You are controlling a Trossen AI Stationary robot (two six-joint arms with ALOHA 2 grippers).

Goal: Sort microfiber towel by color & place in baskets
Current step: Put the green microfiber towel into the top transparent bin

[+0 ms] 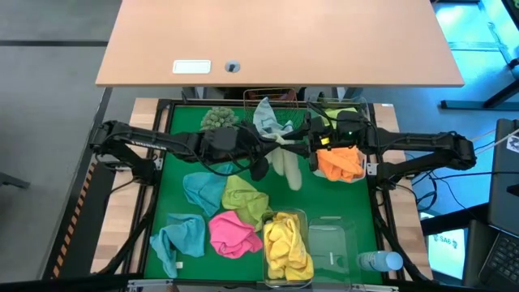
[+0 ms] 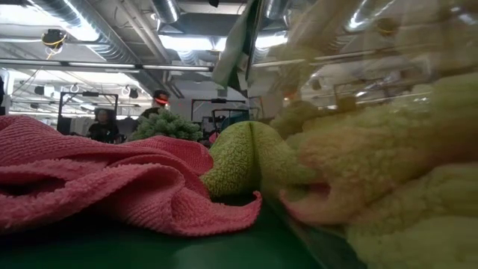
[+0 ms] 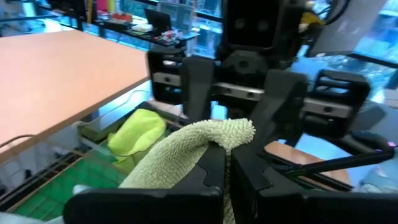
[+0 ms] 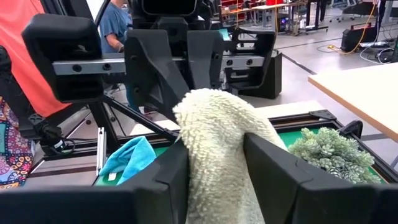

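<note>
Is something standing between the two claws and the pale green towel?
Nothing visible does. The left claw is shut and the right claw is closing directly on the pale green towel, held above the table's middle.

Bright, even light from ceiling strips (image 2: 187, 41) — glare there; the near yellow towel (image 2: 388, 187) and pink towel (image 2: 97, 183) blur, close to the lens.
</note>
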